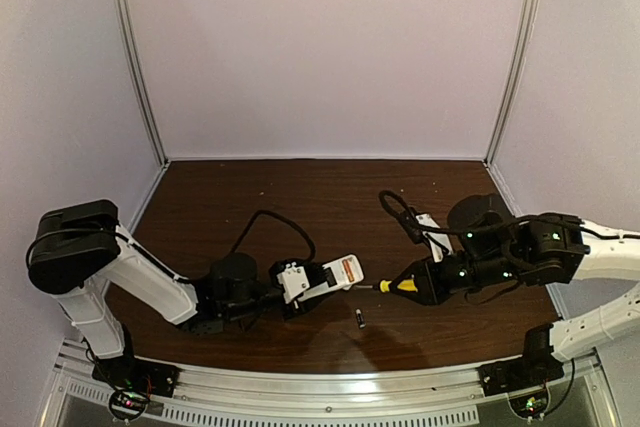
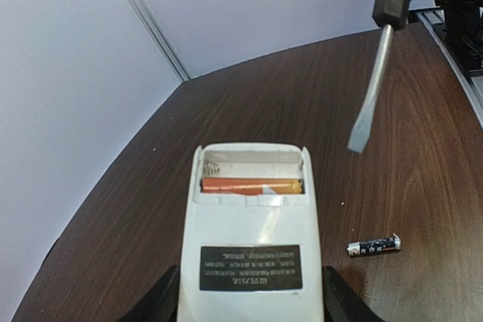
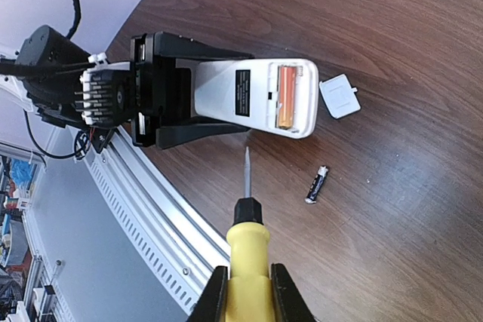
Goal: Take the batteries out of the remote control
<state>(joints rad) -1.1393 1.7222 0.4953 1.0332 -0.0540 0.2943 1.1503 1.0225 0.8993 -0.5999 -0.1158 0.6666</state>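
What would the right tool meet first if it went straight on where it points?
Likely the remote, its side near the open end, screwdriver tip first; height unclear.

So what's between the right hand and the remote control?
Only the screwdriver the right hand holds; its tip stops short of the remote control, bare table in the gap. Right wrist view.
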